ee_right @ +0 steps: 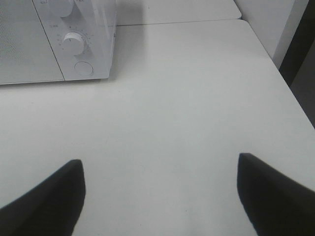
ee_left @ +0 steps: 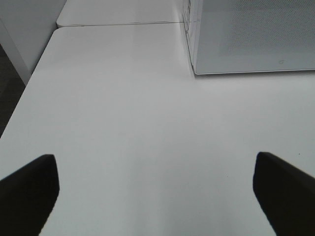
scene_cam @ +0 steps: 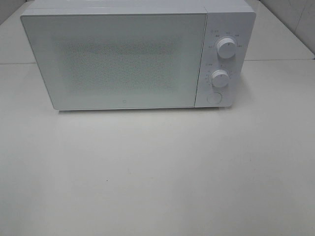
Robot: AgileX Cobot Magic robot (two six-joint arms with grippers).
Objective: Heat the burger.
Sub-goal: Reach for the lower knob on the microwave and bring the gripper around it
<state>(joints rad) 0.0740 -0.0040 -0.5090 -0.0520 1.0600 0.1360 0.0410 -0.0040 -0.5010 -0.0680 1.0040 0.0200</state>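
The burger is out of view in every frame. A white microwave [scene_cam: 128,59] stands at the back of the white table [scene_cam: 157,172] with its door shut; its corner [ee_left: 251,39] shows in the left wrist view and its knob panel [ee_right: 74,44] in the right wrist view. My left gripper [ee_left: 156,189] hangs open over bare table off the microwave's left front, nothing between its dark fingers [ee_left: 29,189]. My right gripper [ee_right: 160,189] is open too, empty, over bare table to the right front of the microwave. Neither arm appears in the high view.
The microwave's panel carries two round knobs [scene_cam: 227,47] [scene_cam: 220,78] and a round button [scene_cam: 213,97]. The table's left edge [ee_left: 19,103] drops to a dark floor, and its right edge [ee_right: 285,83] runs beside a white wall. A seam [scene_cam: 275,61] joins a second table behind.
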